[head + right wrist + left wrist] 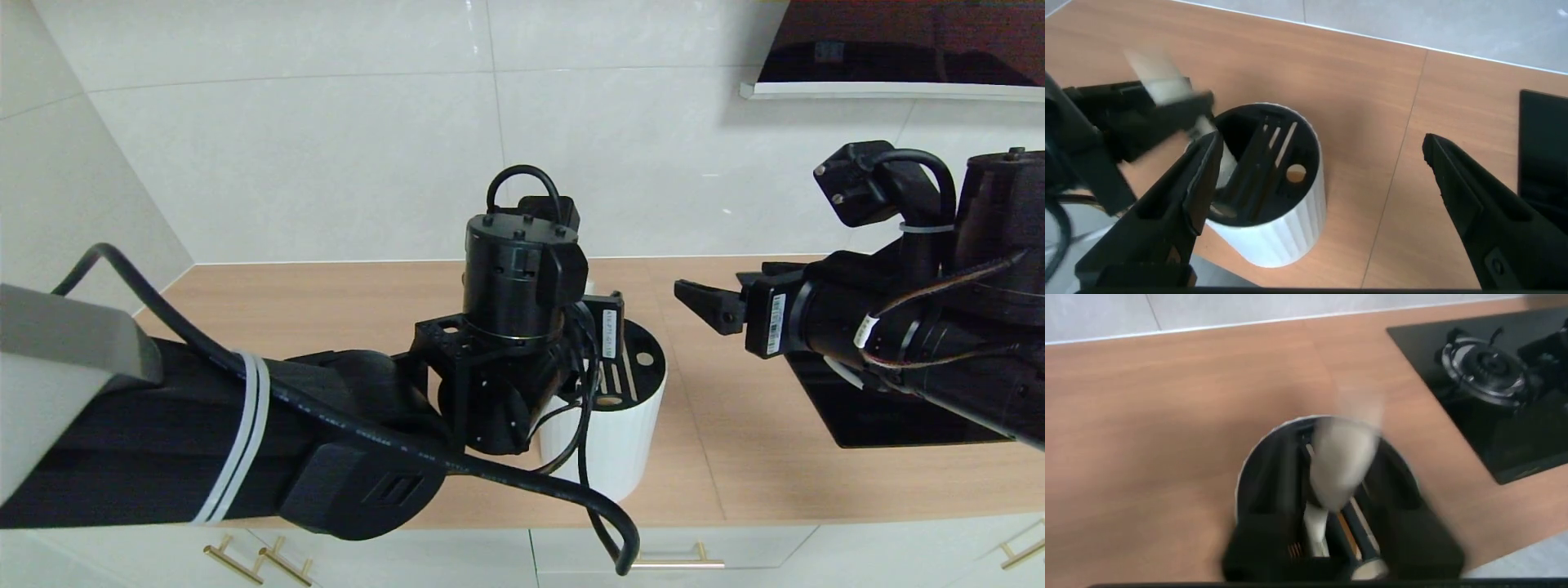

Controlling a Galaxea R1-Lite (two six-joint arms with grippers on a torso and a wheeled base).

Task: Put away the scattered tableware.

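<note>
Left gripper (1167, 106) is letting go of a pale spoon (1343, 457) over the white utensil holder (629, 425). Right gripper (1320, 143) hangs just right of the holder, jaws wide apart.

The holder (622, 445) stands on the counter (326, 310), left of the cooktop (890, 420).

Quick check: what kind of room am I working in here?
Most likely a kitchen: a wooden countertop against a tiled wall, a black gas hob set into it, and a white utensil holder standing on it.
</note>
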